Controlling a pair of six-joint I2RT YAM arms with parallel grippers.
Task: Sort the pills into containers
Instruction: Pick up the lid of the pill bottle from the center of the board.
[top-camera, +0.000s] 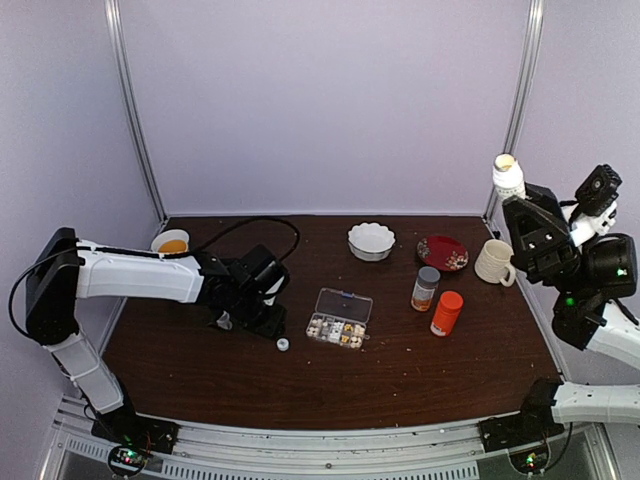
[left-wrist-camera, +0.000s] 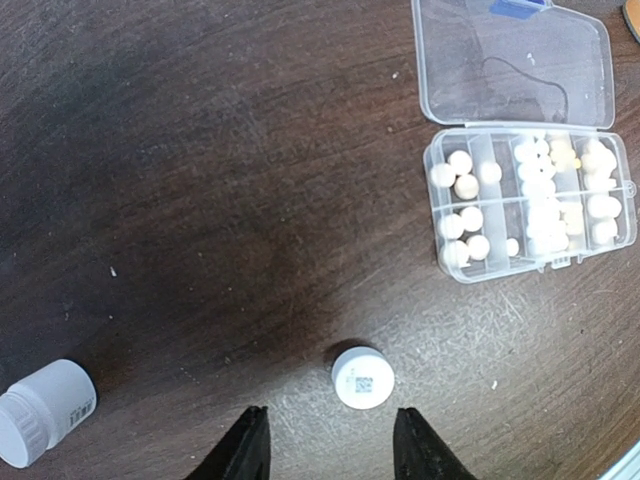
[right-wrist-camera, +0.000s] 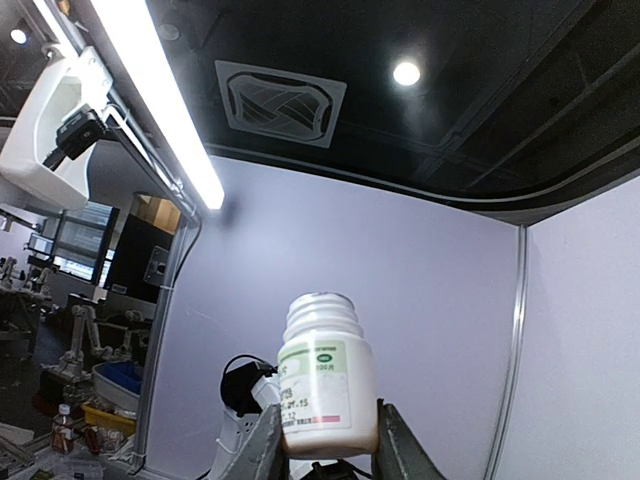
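Dark wooden table (left-wrist-camera: 200, 200), cap loose, pills boxed.
Left gripper (left-wrist-camera: 330, 430) hovers half-spread and empty over a white cap (left-wrist-camera: 362, 378), probably to collect it. At two o'clock, pills (left-wrist-camera: 460, 163) sit in the open pill organizer (left-wrist-camera: 520, 268). Farther off, right gripper (right-wrist-camera: 325, 445) clamps an uncapped white bottle (right-wrist-camera: 325, 375) upright and raised, likely against spilling.

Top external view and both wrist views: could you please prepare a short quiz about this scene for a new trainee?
1. True or false: the clear plastic pill organizer box has its lid open.
2. What does the right gripper hold? A. a green sponge; B. an uncapped white plastic bottle; C. a metal spoon.
3. Fill in: the left gripper, jaws open, hovers over a small round white ____ on the dark brown wooden table.
Key: 1 true; 2 B; 3 cap.
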